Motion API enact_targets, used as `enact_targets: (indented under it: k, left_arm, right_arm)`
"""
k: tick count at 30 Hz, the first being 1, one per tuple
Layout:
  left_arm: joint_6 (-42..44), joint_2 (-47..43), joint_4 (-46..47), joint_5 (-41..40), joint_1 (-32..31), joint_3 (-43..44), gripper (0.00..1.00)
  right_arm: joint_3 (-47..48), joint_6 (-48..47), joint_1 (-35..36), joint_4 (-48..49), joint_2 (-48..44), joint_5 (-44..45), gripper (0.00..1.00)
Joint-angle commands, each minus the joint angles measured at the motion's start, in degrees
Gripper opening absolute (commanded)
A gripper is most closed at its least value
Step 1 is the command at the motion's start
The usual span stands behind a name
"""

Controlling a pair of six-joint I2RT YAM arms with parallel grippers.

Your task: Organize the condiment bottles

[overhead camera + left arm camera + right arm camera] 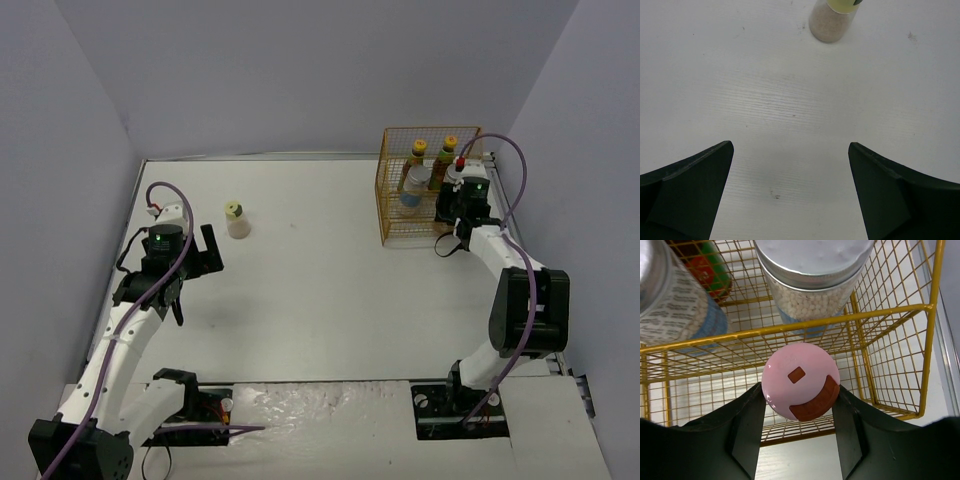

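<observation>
Between the fingers of the right gripper (pixel 800 392): pink-capped bottle (pixel 801 377), pinched from both sides, cap turned up toward the wrist camera. Just ahead of the fingertips, yellow wire basket (pixel 931 335), its near top wire crossing right above the pink cap; cannot tell whether inside that wall or outside it. Beyond the wire, standing in the basket: silver-lidded bottle (pixel 812 270) straight ahead, second silver-lidded bottle (pixel 667 305) ahead and to the left, and between them, farther off, dark bottle (pixel 710 270) with a red and green label. Over on the other side, left gripper (pixel 790 160) spread wide above bare table (pixel 790 100), gripping nothing. Well ahead of its fingertips and slightly to the right, yellow-green-capped bottle (pixel 832 20), upright, apart from both fingers.
</observation>
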Motion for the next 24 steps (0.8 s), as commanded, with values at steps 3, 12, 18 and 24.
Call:
enact_targets:
  k: [3, 12, 18, 24]
  left_arm:
    - [0.18, -0.11, 2.22, 0.06, 0.34, 1.50, 0.97]
    - [-0.11, 0.48, 2.71, 0.93, 0.34, 1.35, 0.97]
    - [-3.01, 4.37, 5.56, 2.96, 0.25, 3.12, 0.97]
    - [-5.59, 14.06, 9.40, 6.54, -0.26, 11.05, 0.97]
  right_arm:
    - [0.16, 1.39, -0.42, 3.12, 1.08, 3.50, 0.38]
    - [-0.68, 3.77, -0.34, 0.78, -5.69, 1.17, 0.75]
    - [-0.26, 5.47, -0.25, -3.00, -14.84, -0.03, 0.90]
    - [-0.33, 9.60, -0.25, -5.16, -24.26, -4.98, 0.99]
